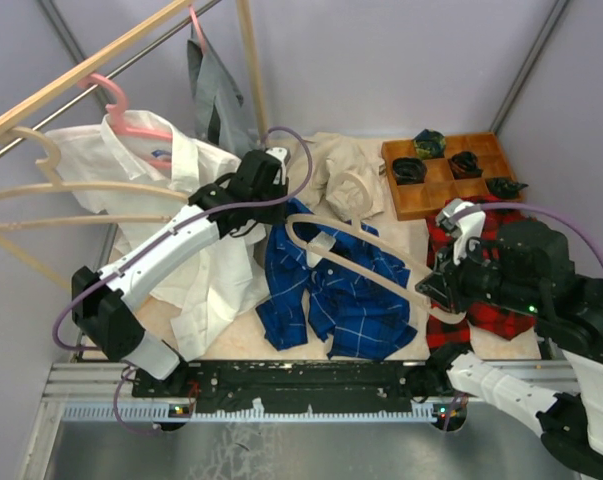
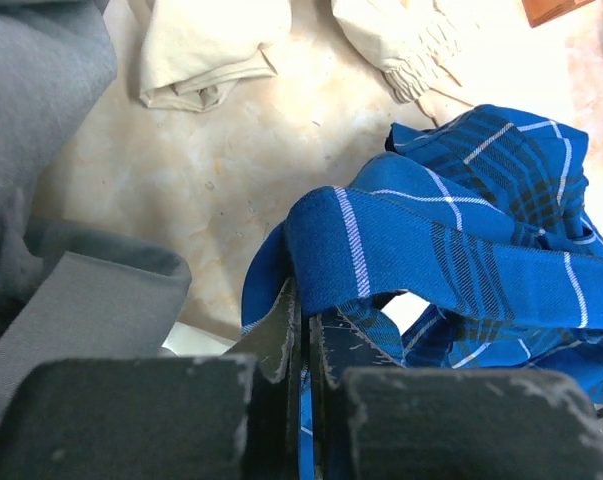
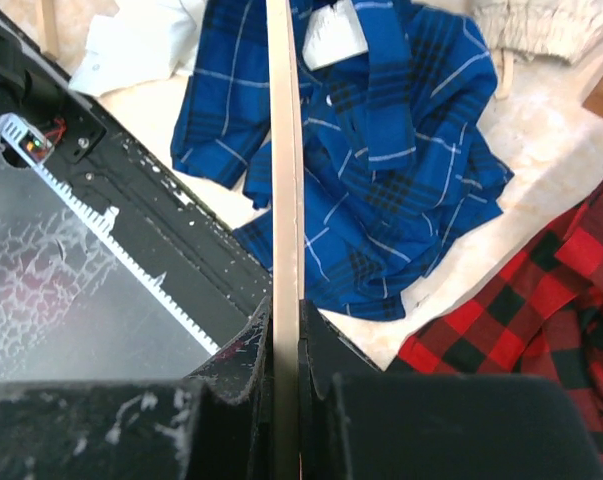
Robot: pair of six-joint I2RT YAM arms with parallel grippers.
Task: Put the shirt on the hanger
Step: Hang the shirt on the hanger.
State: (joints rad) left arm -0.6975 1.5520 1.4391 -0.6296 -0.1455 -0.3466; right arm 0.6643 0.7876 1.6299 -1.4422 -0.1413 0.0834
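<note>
- The shirt (image 1: 331, 290) lies crumpled in the middle of the bench (image 2: 211, 170). It sits between the white shirt (image 1: 181, 170) and the red plaid shirt (image 1: 481, 305).
- My left end effector (image 2: 303, 335) is clenched on a fold at the shirt's far edge. It holds that bit up off the bench.
- The hanger (image 3: 284, 150) is above the shirt. My right end effector (image 3: 286, 325) grasps one of its thin arms tight.
- The hanger's other end curls round near the white neck label (image 3: 333, 35). I cannot tell if it touches the cloth.
- I think I am at the step of getting the hanger into the shirt. I see no part of it inside yet.
- Next, I think the lifted cloth must make a hole. Then the hanger's free end can slide in slowly under a shoulder. A fast push may bunch the cloth up.
</note>
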